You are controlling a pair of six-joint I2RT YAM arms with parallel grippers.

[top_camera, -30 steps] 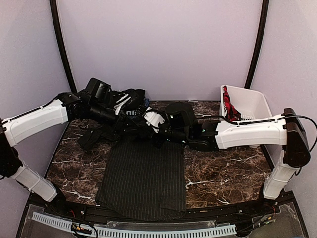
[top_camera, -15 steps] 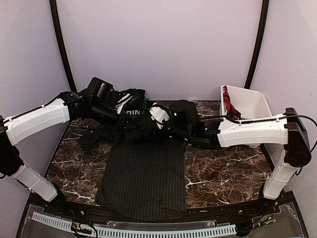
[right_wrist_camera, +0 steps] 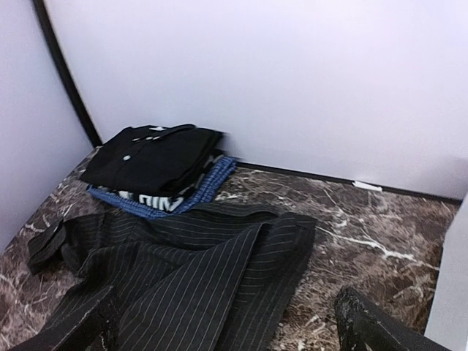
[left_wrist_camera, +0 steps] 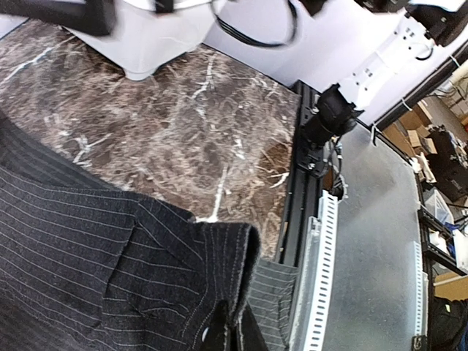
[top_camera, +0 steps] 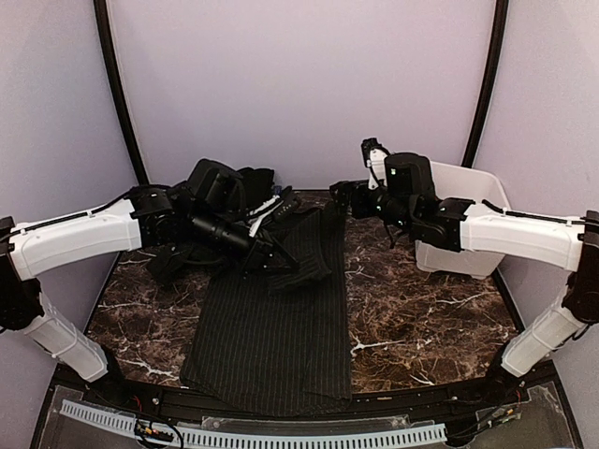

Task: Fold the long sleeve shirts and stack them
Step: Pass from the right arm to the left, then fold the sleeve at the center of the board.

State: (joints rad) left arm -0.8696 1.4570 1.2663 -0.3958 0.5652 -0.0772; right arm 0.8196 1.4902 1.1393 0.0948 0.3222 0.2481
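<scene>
Lifted clear of the cloth, my right hand [top_camera: 344,195] now spreads wide. My left hand [top_camera: 268,257] pinches a stitched fold of the black pinstriped cloth shirt [top_camera: 281,327].

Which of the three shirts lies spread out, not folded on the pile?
The pinstriped shirt. The plain black shirt lies folded on top of the blue shirt.

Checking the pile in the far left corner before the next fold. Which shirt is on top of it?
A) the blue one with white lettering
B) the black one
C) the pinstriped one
B. In the right wrist view the black shirt lies on top of the blue shirt, while the pinstriped shirt is spread on the table in front of the pile.
</scene>
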